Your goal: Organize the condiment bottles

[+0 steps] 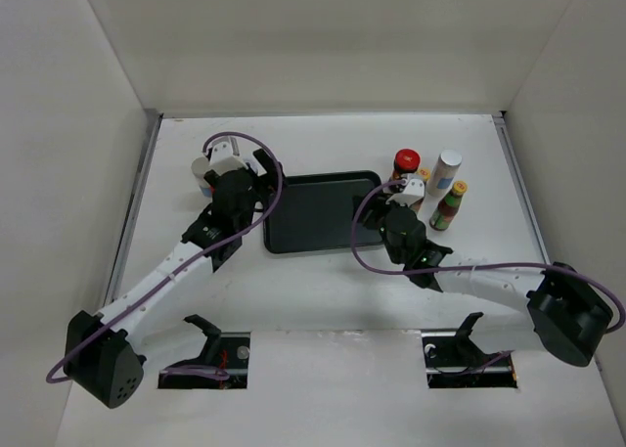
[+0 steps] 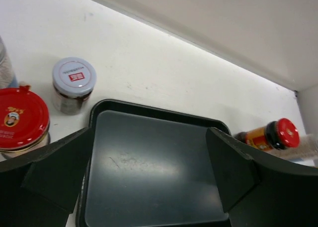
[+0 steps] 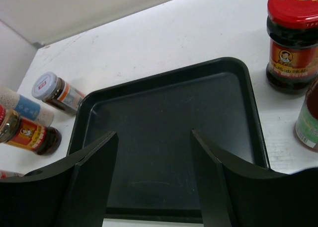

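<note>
Condiment bottles [image 1: 448, 173] sit in two clusters on the table [image 1: 323, 139], none on the black tray [image 1: 318, 217]: one cluster is off the tray's upper-left corner in the top view, the other off its upper-right corner. Nearest, the left claw [image 2: 149, 132] is spread wide and empty at the tray's left side, and the right claw [image 3: 153, 135] hangs part-open, also empty, at the tray's right edge. Neither is lined up on a bottle, so the step in hand looks like choosing and reaching. For the right claw, the red-capped jar [image 3: 293, 38], upper right in its view, stands apart from the green bottle [image 3: 309, 115] at the frame's right edge. Coming in from the tray side with fingers straddling the jar should spare that neighbour. For the left claw, the grey-lidded jar [image 2: 73, 83] is near a second red-capped jar [image 2: 22, 118], so finger room is tight. The raised tray rim needs clearing. Beyond both clusters, open table runs to the far wall [image 1: 323, 46].
</note>
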Robot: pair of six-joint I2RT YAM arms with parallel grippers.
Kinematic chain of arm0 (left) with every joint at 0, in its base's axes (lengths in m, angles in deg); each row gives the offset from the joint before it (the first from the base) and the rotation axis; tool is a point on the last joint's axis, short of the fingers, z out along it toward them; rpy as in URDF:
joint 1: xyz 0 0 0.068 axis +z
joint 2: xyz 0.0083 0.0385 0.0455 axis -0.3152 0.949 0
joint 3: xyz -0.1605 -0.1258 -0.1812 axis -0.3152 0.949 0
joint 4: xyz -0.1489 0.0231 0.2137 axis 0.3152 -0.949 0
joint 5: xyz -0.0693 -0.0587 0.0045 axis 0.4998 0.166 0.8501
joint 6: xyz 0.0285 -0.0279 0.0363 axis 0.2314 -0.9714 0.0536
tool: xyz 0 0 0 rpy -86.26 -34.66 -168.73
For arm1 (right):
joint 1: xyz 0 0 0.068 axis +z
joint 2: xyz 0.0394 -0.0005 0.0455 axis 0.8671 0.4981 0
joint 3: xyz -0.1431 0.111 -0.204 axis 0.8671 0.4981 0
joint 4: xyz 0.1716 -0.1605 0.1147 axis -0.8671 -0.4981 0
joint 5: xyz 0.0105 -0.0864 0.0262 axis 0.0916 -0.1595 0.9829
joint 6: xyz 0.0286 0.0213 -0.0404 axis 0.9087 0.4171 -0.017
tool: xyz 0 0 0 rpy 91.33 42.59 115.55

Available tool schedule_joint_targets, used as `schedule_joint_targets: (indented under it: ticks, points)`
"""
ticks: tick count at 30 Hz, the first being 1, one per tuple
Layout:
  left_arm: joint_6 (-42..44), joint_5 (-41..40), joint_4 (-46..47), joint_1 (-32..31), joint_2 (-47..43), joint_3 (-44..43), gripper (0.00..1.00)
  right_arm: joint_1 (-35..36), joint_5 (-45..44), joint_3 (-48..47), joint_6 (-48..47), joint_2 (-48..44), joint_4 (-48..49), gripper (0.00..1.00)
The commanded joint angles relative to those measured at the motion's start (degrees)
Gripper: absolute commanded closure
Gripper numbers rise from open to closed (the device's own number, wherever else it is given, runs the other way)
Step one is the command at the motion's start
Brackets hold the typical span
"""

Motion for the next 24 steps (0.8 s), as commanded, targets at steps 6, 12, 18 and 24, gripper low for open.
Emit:
schedule_joint_targets:
  ticks: [6,12,18,24]
  points:
    - [3.5,-6.6,-0.3,1.1,-1.5,0.1,0.00,0.1,5.9,-1.2,0.4,0.5,3.0,0.52]
    - [7.5,-13.5,-2.1,3.3,-5.3,0.9,0.00,0.0,9.9,-1.0,0.0,0.2,3.3,0.85]
    - [11.2,-16.2,-4.3,3.3,-9.9,4.3,0.00,0.0,10.3,-1.6,-0.6,2.0,3.3,0.81]
    - [12.5,-16.2,-8.8,3.9,-7.5,5.3,0.42,0.0,12.1,-2.2,-0.3,4.3,3.8,0.37]
